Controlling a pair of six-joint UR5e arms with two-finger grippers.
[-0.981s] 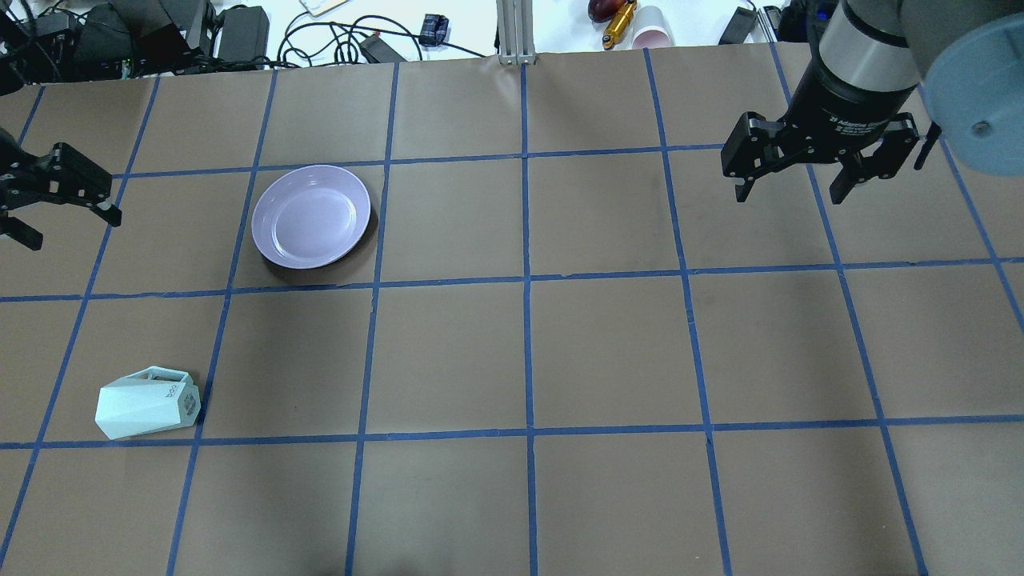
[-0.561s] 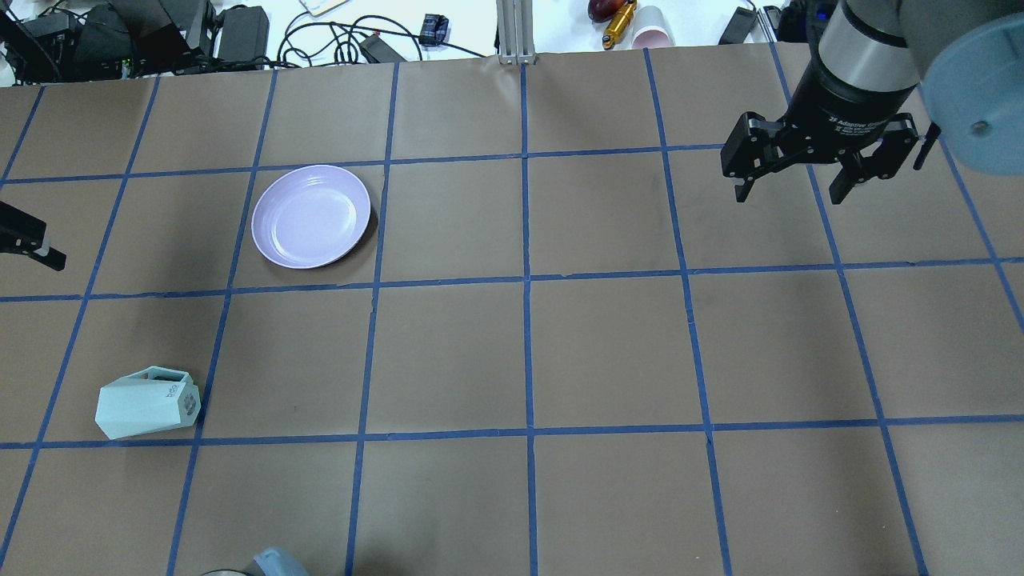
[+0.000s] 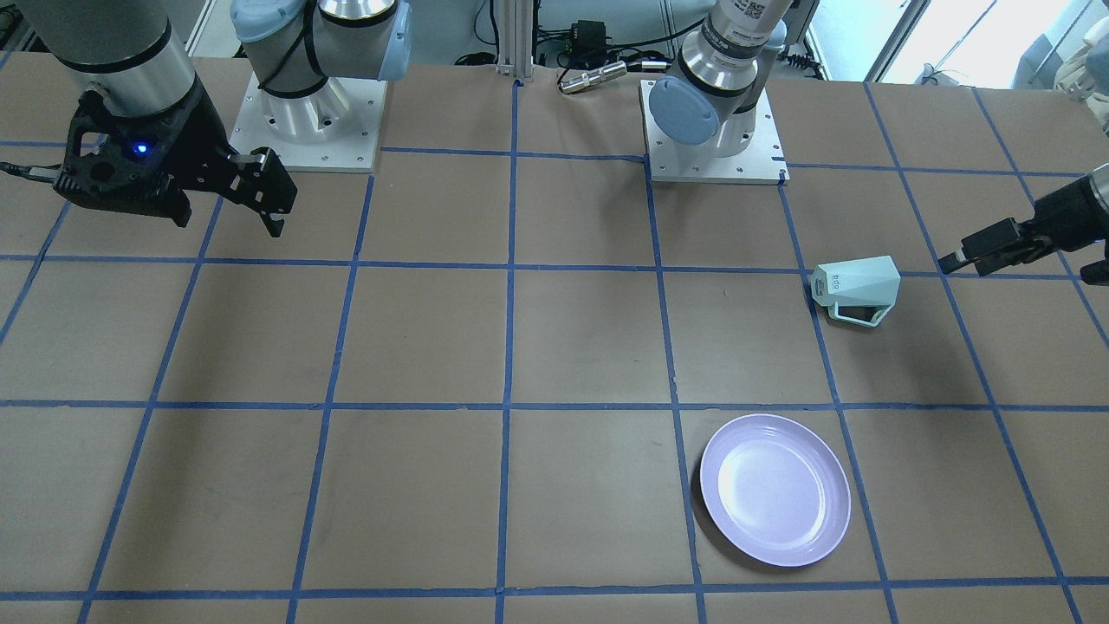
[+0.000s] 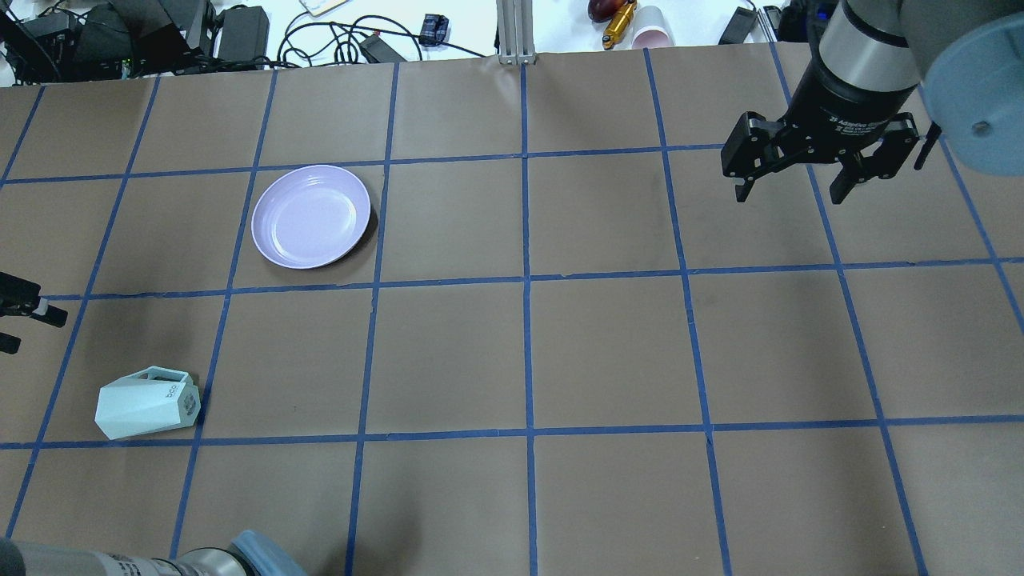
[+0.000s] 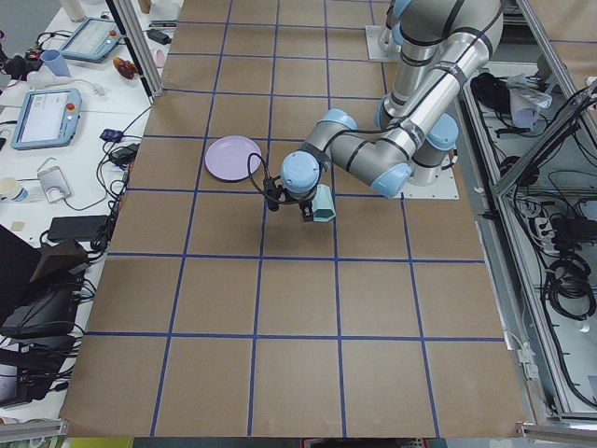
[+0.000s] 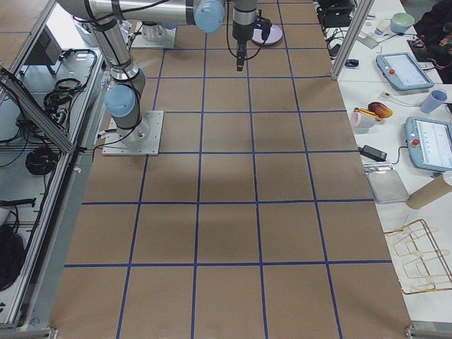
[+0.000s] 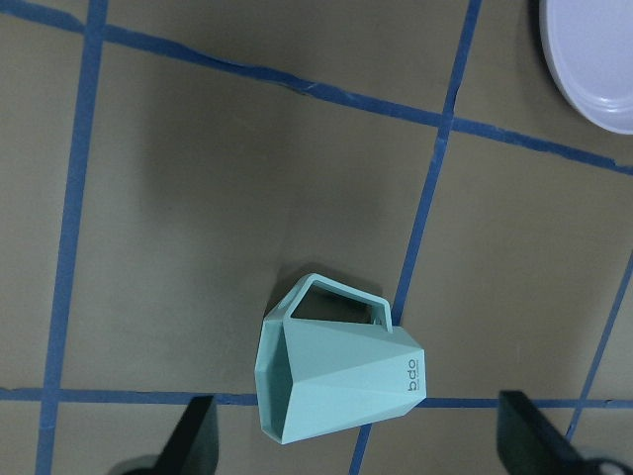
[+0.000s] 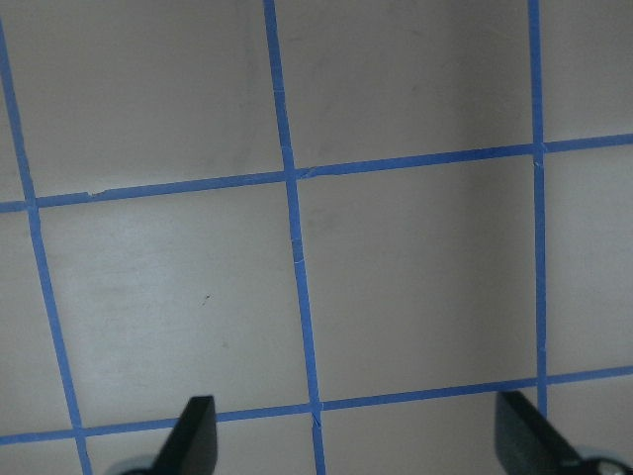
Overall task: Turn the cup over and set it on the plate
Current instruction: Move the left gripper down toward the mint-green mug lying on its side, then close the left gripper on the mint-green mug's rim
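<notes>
The mint-green cup (image 4: 148, 404) lies on its side on the table's near left, lettered base toward the table's middle, handle toward the far side. It also shows in the front view (image 3: 856, 286) and the left wrist view (image 7: 336, 381). The lavender plate (image 4: 311, 216) sits empty farther back, apart from the cup, and shows in the front view (image 3: 774, 488). My left gripper (image 4: 36, 332) is open and empty, above the table beside the cup's wide end; in its wrist view (image 7: 361, 445) the cup lies just ahead of the fingers. My right gripper (image 4: 792, 188) is open and empty, far right.
My left arm's elbow (image 4: 240, 560) reaches in at the near edge of the overhead view. Cables, power bricks and a pink cup (image 4: 652, 36) lie beyond the table's far edge. The two arm bases (image 3: 303, 113) stand at the robot's side of the table.
My left gripper has moved from the far left toward the near side, closer to the cup. Its elbow has come into the overhead view. The right arm, cup and plate have not moved.
</notes>
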